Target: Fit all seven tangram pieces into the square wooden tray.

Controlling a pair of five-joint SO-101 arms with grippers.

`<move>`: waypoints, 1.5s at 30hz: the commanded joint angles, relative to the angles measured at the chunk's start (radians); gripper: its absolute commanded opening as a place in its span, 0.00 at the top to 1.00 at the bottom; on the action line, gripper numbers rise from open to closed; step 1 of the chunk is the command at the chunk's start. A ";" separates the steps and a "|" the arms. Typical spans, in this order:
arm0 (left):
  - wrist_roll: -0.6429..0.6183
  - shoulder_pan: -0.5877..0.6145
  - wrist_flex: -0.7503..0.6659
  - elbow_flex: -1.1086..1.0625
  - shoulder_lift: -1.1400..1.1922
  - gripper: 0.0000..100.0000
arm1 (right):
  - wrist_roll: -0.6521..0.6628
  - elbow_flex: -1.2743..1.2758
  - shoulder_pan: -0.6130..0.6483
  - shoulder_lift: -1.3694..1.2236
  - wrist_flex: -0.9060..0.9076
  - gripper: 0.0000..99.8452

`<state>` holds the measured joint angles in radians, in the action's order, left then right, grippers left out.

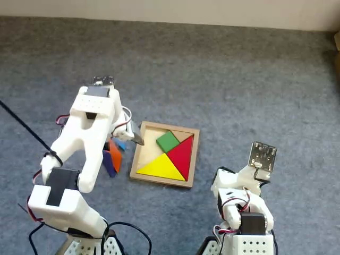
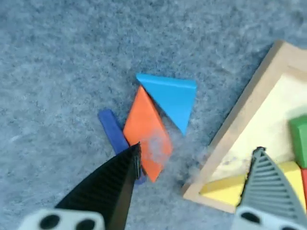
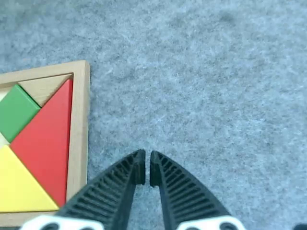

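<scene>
**Left jaws spread beside the tray, right jaws pressed together**

The left gripper (image 2: 197, 158) hung with its jaws wide apart and nothing between them. In the left wrist view the dark fingertip (image 2: 134, 152) sat over the lower end of an orange piece (image 2: 146, 136). The grey fingertip (image 2: 259, 155) sat over the near corner of the square wooden tray (image 2: 240, 110), above the yellow triangle (image 2: 225, 184).

The orange piece lay flat on the grey carpet (image 1: 239, 79), just outside the tray's left rim. A light blue triangle (image 2: 170, 98) touched its upper end, and a dark blue piece (image 2: 111, 129) lay along its other side, partly under it. From the high view these three loose pieces, orange (image 1: 115, 155), light blue (image 1: 121, 144) and dark blue (image 1: 109, 164), were clustered under the left arm, with the left gripper (image 1: 133, 138) over the gap between them and the tray (image 1: 194, 159).

Four pieces lay inside the tray. A green square (image 1: 168, 141) sat near the top, a red triangle (image 1: 182, 154) along the right side and the yellow triangle (image 1: 158, 167) along the bottom, all meeting near the middle. Bare wood showed in the tray's upper left part, and a wood-coloured triangle lay above the red triangle.

The right gripper (image 3: 147, 167) had its jaws drawn almost together with only a slit between the tips, pinching nothing. It hovered over bare carpet, apart from the tray's right rim (image 3: 81, 134).
</scene>
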<state>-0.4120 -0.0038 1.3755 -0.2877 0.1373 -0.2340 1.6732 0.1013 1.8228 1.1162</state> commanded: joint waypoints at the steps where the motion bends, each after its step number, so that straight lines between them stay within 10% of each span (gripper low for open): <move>1: -0.057 -0.013 -0.140 -0.067 -0.048 0.66 | -0.006 0.140 -0.013 0.013 -0.001 0.97; 27: -0.176 0.001 -0.388 -0.107 0.068 0.66 | -0.006 0.140 -0.013 0.013 -0.001 0.97; 45: -0.169 0.007 -0.235 -0.015 0.125 0.88 | -0.006 0.140 -0.013 0.013 -0.001 0.97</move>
<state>-0.5792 0.0023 1.1193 -0.3245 0.2662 -0.2340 1.6732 0.1013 1.8228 1.1162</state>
